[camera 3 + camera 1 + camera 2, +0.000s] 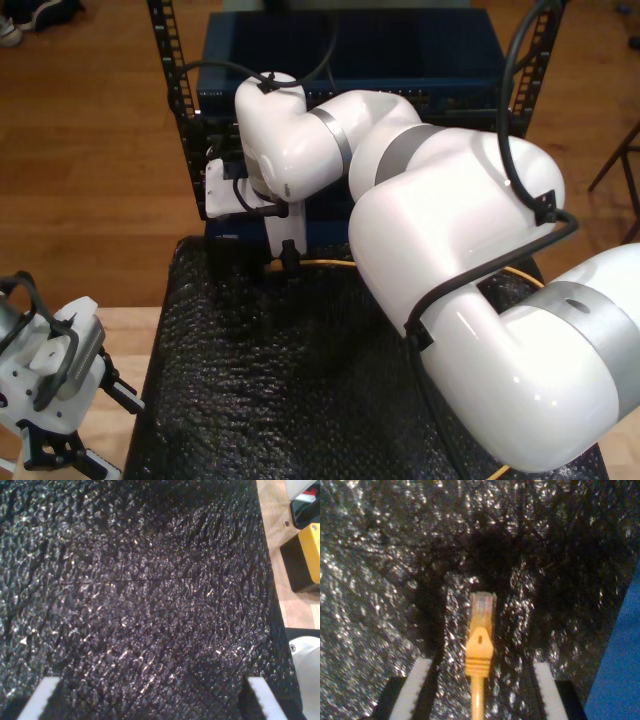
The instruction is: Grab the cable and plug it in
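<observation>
Looming nearest in the exterior view, a big white arm (450, 290) bends across a black bubbled mat (250, 400) and reaches toward a dark equipment rack (340, 60) behind the mat's far edge. Its head hangs low over the mat just in front of the rack. The yellow-orange cable (325, 264) trails along the mat from that head.

Seen from my second gripper (477, 690), the pale fingers (412, 690) stand spread, one on each side of the cable (479, 655), not touching it. The cable's long axis runs straight ahead between them, with its clear plug (483, 609) pointing forward on the mat, away from me.

Farther from the rack, my first gripper (150, 700) hovers spread over bare mat (140, 590), beside a yellow and black box (307, 560). My second gripper is the nearer one.
</observation>
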